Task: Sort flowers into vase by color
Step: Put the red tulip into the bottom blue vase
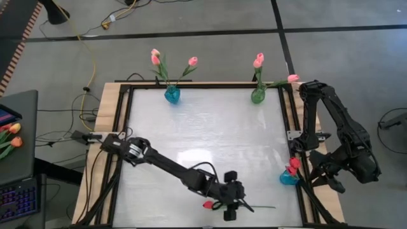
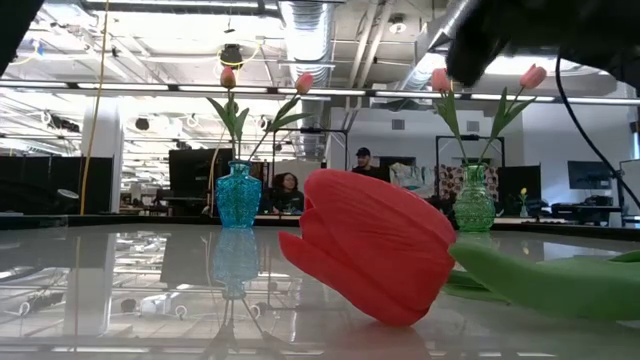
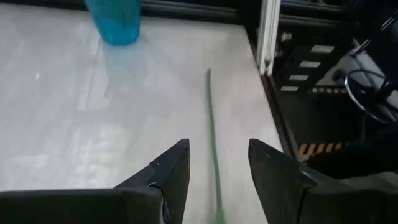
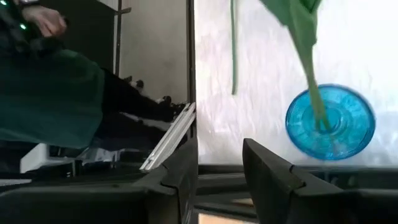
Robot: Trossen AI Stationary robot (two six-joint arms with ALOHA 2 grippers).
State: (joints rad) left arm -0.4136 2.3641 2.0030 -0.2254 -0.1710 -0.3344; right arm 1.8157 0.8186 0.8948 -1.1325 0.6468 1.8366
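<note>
**Kid:** Tulip! A red tulip [image 2: 372, 258] lies flat on the table [image 1: 191, 133], low in the high view, a bit right of the middle. What is the claw doing?

**Helper:** The left gripper [image 1: 230, 194] sits right over its stem [image 3: 213, 140]. Its fingers [image 3: 171, 171] are spread apart, one on each side of the thin stem, and they hold nothing.

**Kid:** What could go wrong?

**Helper:** I think the stem is so thin and flat that the fingers could close and slide off it, or roll it away.

**Kid:** And the other claw?

**Helper:** The right gripper [image 4: 219, 165] waits open by the table's right edge, near a blue vase [image 1: 289, 177] with red flowers. Farther up stand another blue vase [image 1: 172, 95] and a green vase [image 1: 257, 96], both with pink ones. A wrong vase would mix colors.
</note>
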